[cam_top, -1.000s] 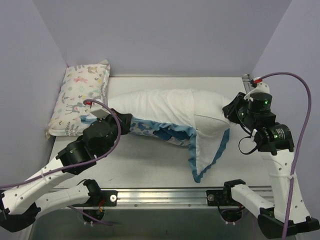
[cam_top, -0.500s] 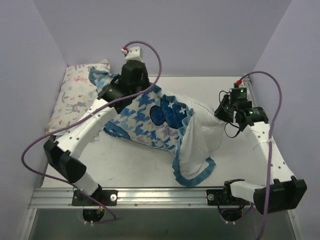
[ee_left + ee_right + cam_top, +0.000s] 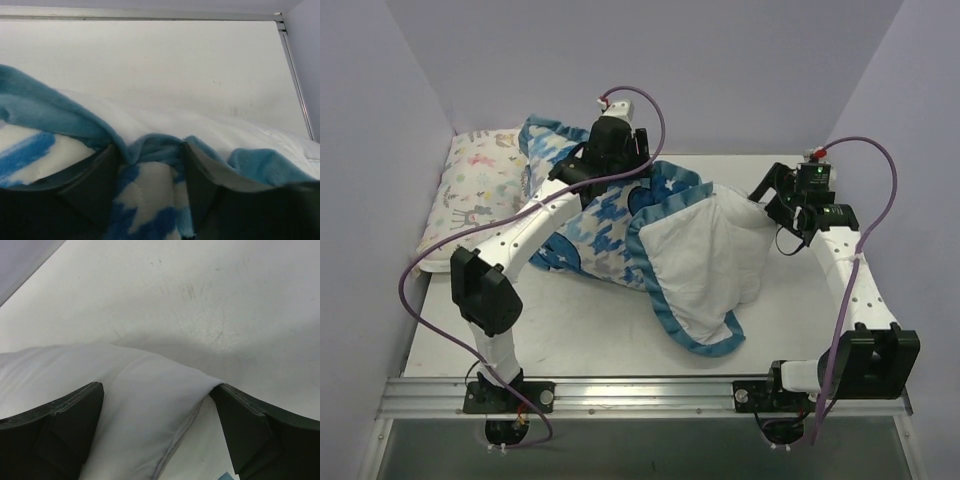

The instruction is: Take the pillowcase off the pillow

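Note:
The blue-and-white patterned pillowcase [image 3: 605, 225] is heaped at mid-table, its white reverse [image 3: 705, 265] with blue ruffled trim turned up on the right. My left gripper [image 3: 610, 180] is over its far edge. In the left wrist view its jaws [image 3: 150, 150] stand apart, with a fold of trim and patterned cloth lying between them. A corner of the white pillow [image 3: 750, 212] pokes out at the right. My right gripper [image 3: 770, 200] is wide open astride that corner [image 3: 150, 405], as the right wrist view shows [image 3: 156, 387].
A smaller pastel animal-print pillow [image 3: 475, 195] lies against the left wall at the back. Bare table [image 3: 580, 330] runs along the near side in front of the heap. Lilac walls enclose the left, back and right. The arm bases stand on the near rail.
My left arm swung from the near left to the back, flipping the pillowcase over. Both grippers were shut and now stand open. The right gripper moved lower, still at the pillow.

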Motion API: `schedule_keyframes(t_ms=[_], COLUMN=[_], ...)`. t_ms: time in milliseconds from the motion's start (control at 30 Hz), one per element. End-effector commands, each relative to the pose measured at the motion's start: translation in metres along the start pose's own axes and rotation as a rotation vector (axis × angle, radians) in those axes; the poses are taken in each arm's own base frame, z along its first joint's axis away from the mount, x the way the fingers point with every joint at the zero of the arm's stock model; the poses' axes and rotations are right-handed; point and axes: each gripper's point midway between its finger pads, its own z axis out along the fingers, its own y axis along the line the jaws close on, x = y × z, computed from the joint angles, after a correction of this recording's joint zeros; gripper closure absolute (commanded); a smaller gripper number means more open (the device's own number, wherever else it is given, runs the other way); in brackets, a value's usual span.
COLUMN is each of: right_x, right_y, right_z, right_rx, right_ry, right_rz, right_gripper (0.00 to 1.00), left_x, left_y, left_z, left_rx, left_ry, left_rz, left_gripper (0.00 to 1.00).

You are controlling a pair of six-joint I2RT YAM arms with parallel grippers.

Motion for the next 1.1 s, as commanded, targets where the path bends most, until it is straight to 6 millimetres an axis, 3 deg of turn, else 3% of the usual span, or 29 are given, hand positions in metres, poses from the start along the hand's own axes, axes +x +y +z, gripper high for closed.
schedule_keyframes(t_ms=[0, 133, 367, 467, 500, 567, 600, 633, 700, 733, 833, 967, 1067], right_x=[-0.023, -0.041, -0.05, -0.042, -0.038, -0.034, -0.032, -0.022, -0.01, 0.01, 0.03, 0.066, 0.076], right_y=[0.018, 0.009, 0.002, 0.003, 0.002, 0.0, -0.001, -0.005, -0.006, -0.016, -0.019, -0.027, -0.031], right_z=[-0.039, -0.055, -0.067, -0.068, -0.069, -0.071, -0.074, -0.069, -0.067, -0.056, -0.039, -0.012, -0.003], right_rx=[-0.081, -0.079, -0.09, -0.113, -0.119, -0.124, -0.132, -0.123, -0.144, -0.129, -0.157, -0.183, -0.177], right_ry=[-0.07, -0.123, -0.158, -0.14, -0.145, -0.152, -0.158, -0.136, -0.113, -0.066, -0.023, 0.061, 0.093], right_rz=[-0.014, 0.033, 0.087, 0.093, 0.092, 0.078, 0.07, 0.066, 0.055, 0.062, 0.08, 0.106, 0.11], right_gripper=[0.0, 0.0, 0.0, 0.0, 0.0, 0.0, 0.0, 0.0, 0.0, 0.0, 0.0, 0.0, 0.0], left_x=[-0.043, -0.055, -0.053, -0.031, -0.018, 0.012, 0.033, 0.043, 0.085, 0.099, 0.137, 0.156, 0.159], left_y=[-0.042, -0.049, -0.067, -0.085, -0.1, -0.106, -0.119, -0.12, -0.122, -0.132, -0.143, -0.161, -0.171], left_z=[-0.04, -0.07, -0.113, -0.131, -0.142, -0.141, -0.147, -0.145, -0.132, -0.131, -0.109, -0.08, -0.064], left_rx=[0.167, 0.206, 0.265, 0.286, 0.321, 0.327, 0.355, 0.349, 0.343, 0.361, 0.37, 0.36, 0.356], left_ry=[-0.099, -0.143, -0.201, -0.197, -0.186, -0.147, -0.122, -0.114, -0.044, -0.033, 0.022, 0.046, 0.033], left_rz=[0.01, 0.016, 0.023, 0.067, 0.083, 0.099, 0.116, 0.107, 0.122, 0.115, 0.118, 0.133, 0.132], left_gripper=[0.3, 0.2, 0.16, 0.14, 0.14, 0.14, 0.13, 0.13, 0.13, 0.12, 0.1, 0.02, 0.02])
